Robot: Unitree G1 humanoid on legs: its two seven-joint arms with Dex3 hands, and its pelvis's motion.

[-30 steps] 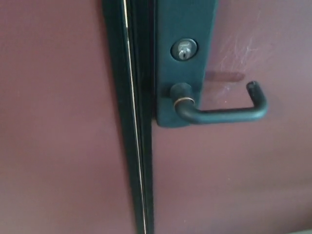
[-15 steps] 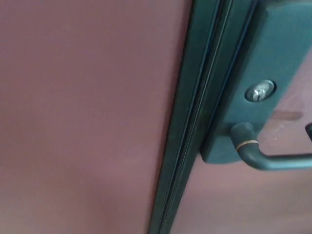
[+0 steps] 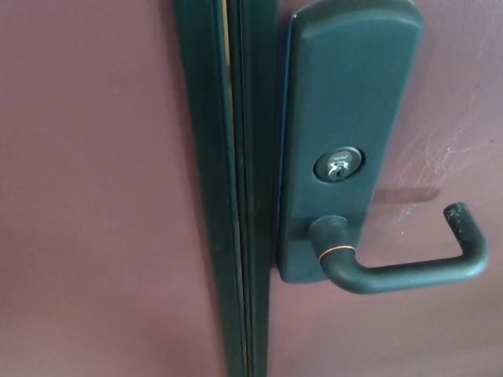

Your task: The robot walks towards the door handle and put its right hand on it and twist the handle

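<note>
The head view was filled by a maroon door leaf with a dark green vertical frame strip running top to bottom. To the right of that strip sat a dark green, round-topped metal backplate, carrying a silver keyhole cylinder near its middle. The dark lever door handle emerged from the plate's lower end, ran level toward the right, and ended in a return bend pointing back at the door. Pale scuff marks showed on the door above the lever.

Neither robot hand appeared in the picture, so their finger state could not be reported. The lever looked level and unturned, although the angled view made this uncertain.

The step in hand was judged to be the approach, with contact not yet made. The next move would call for the right hand to rise from the right, settle over the horizontal bar, close around it and press downward.
</note>
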